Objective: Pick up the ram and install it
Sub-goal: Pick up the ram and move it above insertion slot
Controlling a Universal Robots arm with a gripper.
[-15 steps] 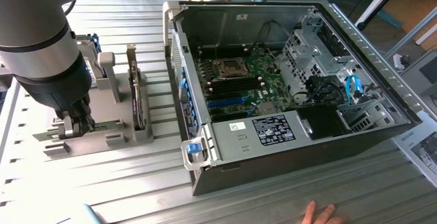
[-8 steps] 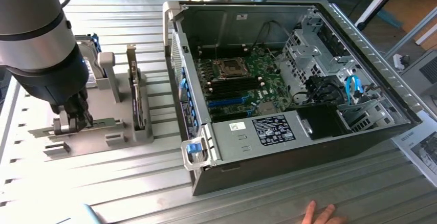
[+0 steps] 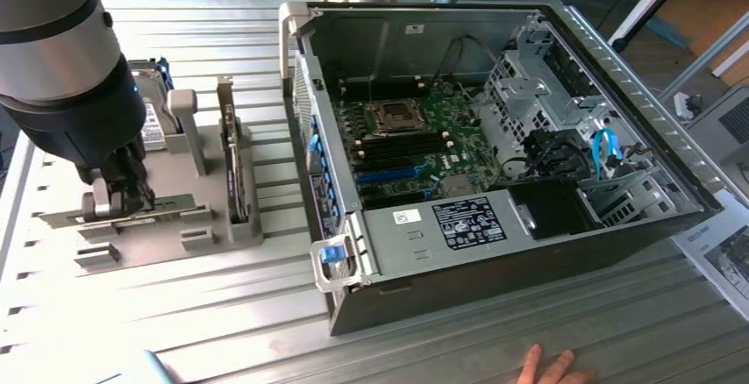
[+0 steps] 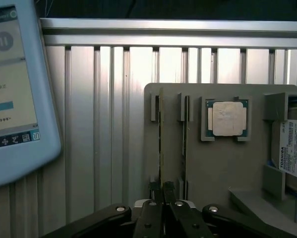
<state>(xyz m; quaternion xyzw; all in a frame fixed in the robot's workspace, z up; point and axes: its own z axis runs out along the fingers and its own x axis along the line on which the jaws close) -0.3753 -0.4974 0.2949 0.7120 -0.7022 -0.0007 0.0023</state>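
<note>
Gripper [image 4: 162, 192] pinches the middle of the ram [image 4: 161, 134], which is held on edge above the grey holder [image 4: 227, 163]. We judge the ram light, stiff and fragile; grip the flat faces near the edge.

**Two cameras, one shared holder**

The exterior view looks steeply down from high and well back, across the counter [image 3: 492, 340], the open computer case [image 3: 492, 292] and the gray holder [image 3: 153, 248]. The wrist view sits close behind the end effector [image 4: 162, 191], facing down onto that same holder.
</note>
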